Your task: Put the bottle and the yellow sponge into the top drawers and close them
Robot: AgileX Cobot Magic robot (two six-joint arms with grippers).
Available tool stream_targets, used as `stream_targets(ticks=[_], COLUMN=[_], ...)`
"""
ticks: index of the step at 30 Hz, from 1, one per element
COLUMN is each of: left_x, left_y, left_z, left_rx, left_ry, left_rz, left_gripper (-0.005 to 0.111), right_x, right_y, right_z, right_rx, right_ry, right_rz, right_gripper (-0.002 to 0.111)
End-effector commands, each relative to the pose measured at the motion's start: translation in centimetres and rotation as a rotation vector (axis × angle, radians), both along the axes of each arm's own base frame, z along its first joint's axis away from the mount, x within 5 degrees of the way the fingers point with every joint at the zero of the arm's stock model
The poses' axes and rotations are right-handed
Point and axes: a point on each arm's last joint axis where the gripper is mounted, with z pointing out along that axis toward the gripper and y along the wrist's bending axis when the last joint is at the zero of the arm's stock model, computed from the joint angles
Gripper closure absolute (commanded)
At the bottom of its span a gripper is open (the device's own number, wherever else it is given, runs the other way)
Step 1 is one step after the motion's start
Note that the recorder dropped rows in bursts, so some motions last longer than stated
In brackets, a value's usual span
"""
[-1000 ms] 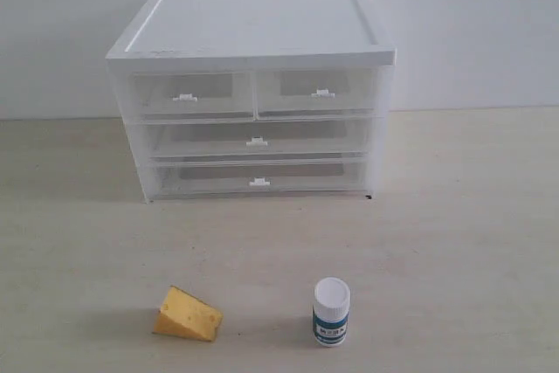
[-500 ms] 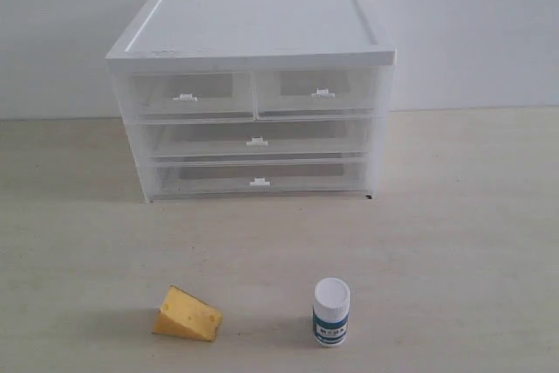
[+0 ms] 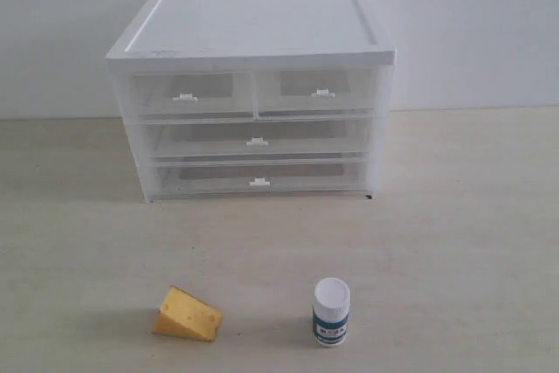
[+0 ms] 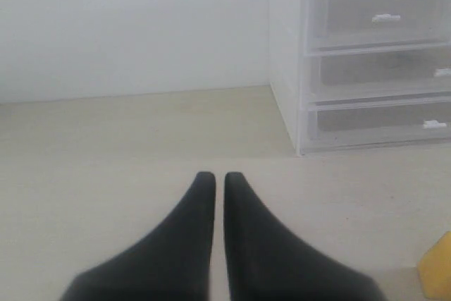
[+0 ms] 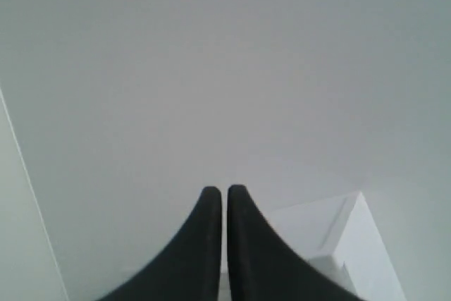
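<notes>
Nothing moved — bottle (image 3: pixel 332 312) on pale table (image 3: pixel 463 242), white wall (image 3: pixel 476 24).

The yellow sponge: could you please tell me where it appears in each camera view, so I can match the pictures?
Exterior view: the yellow sponge lies low and left of centre, left of the bottle.
Left wrist view: only its yellow corner shows, at the lower right edge.
Right wrist view: not in it.
Shared landmark: the drawer cabinet, also in the left wrist view.
</notes>
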Motion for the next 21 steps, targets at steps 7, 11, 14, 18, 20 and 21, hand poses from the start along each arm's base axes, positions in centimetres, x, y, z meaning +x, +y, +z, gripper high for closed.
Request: stream_targets(ticks=[7,11,14,18,20,21], left_x=[0.0,0.0,0.0,0.0,0.0,0.0], left_y=[0.0,0.0,0.0,0.0,0.0,0.0], left_z=[0.0,0.0,0.0,0.0,0.0,0.0], left_rx=[-0.004,-0.004,-0.004,-0.004,-0.004,-0.004], left_ry=[-0.007,-0.007,-0.007,-0.007,-0.007,-0.007], left_rz=[0.003,0.003,0.003,0.003,0.003,0.003], left_gripper=[0.103,0.103,0.103,0.103,0.103,0.103], right_x=[8.0,10.2,11.9,13.5,13.9,14.1], right_y=[2.9,3.9,5.6,7.9,9.2,9.7], right_z=[-4.4,-7.0,-8.4,-9.2,-9.4,-9.5], right_rx=[-0.24,-0.354,-0.476,-0.562,-0.567,-0.571], right_ry=[0.174,0.23,0.288,0.314,0.32,0.322], right_rz=[0.151,0.133,0.111,0.033,-0.007,-0.018], right_gripper=[0.108,0.108,0.108,0.108,0.108,0.108])
